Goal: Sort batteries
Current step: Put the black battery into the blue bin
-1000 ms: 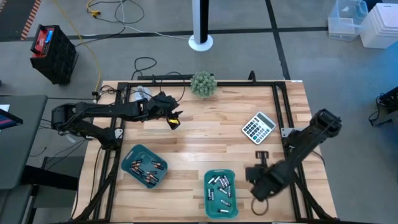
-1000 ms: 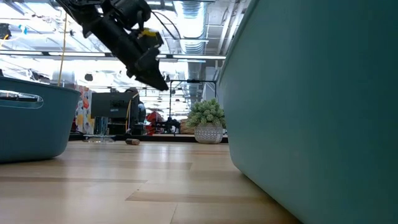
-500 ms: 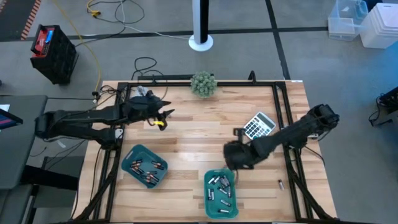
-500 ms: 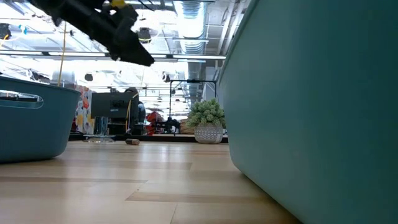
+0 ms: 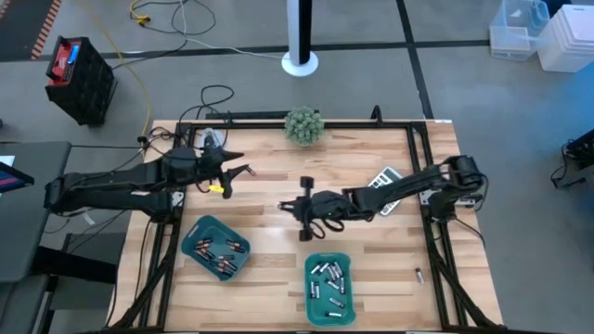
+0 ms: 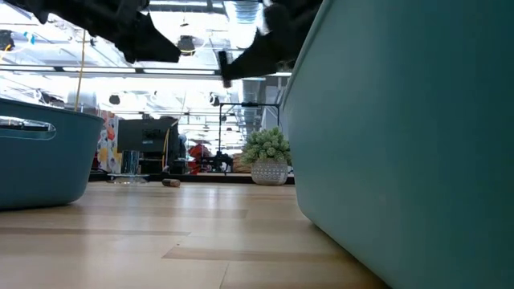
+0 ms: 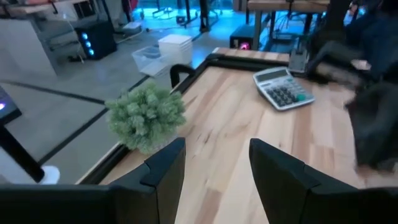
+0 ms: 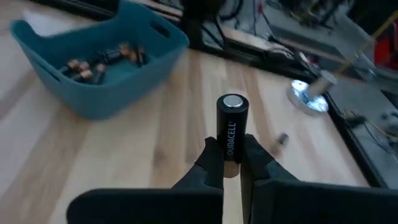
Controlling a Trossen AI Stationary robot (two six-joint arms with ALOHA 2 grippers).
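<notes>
My right gripper [image 5: 290,208] hovers over the middle of the table, shut on a dark battery [image 8: 231,127] with a silvery end. The left teal tray [image 5: 215,246] holds dark cells with coppery ends [image 8: 102,59]. The right teal tray [image 5: 329,288] holds silvery-white cells. One loose cell [image 5: 418,274] lies on the table near its near right corner. My left gripper [image 7: 214,168] is open and holds nothing, above the table's far left part [image 5: 243,172]. My right gripper pinches the dark battery by its lower part [image 8: 231,163] between the two fingertips [image 8: 211,158]. The battery stands up from the fingertips, its silvery end [image 8: 231,102] tipped back toward the wrist. It is lifted clear of the table. The fingers point toward the table's left.
A small potted plant [image 5: 303,123] stands at the far edge. A grey calculator [image 5: 390,176] lies on the right, partly under my right arm. A black frame [image 5: 427,167] borders the table. Bare wood lies between the trays and the plant.
My right gripper has swept from the table's near right corner toward the left and far side, past the right tray, to the table's middle. My left gripper has drawn back toward the left edge and risen.
</notes>
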